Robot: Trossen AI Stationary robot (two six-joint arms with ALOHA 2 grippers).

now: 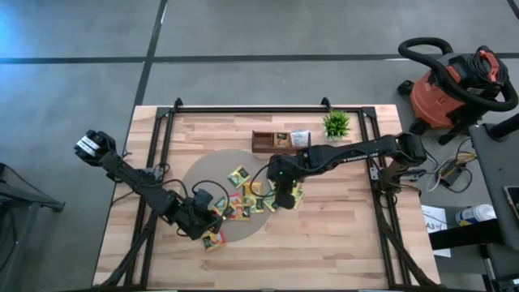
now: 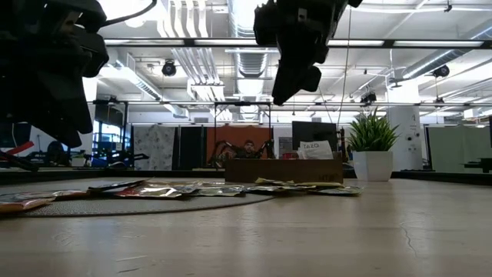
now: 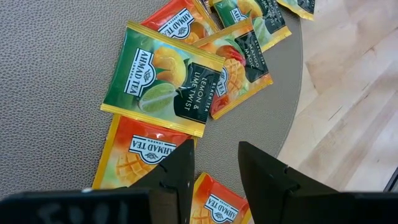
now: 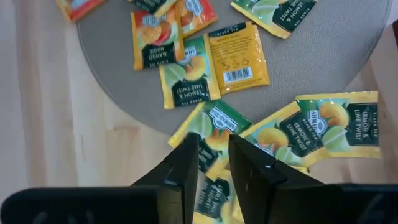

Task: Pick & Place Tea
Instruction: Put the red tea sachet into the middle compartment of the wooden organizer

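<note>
Several tea sachets [image 1: 243,195] lie flat and overlapping on a round grey mat [image 1: 203,174]; a few spill over its right rim onto the wood. My left gripper [image 3: 216,168] stands open above the mat's near part, over orange sachets [image 3: 143,152] and beside a green lemon-lime one [image 3: 163,78]. At the mat's right rim my right gripper [image 4: 213,165] hovers open by a narrow gap, over a green-yellow sachet [image 4: 211,121]. In the low view both grippers hang clear above the table, nothing hanging from the right gripper [image 2: 296,77].
A brown wooden tray [image 1: 263,142] with a few sachets stands at the far middle, a potted plant [image 1: 336,124] to its right. Black frame rails [image 1: 251,108] run along the table's edges. Bare wood lies near and right of the mat. A red vacuum [image 1: 454,81] sits off the table.
</note>
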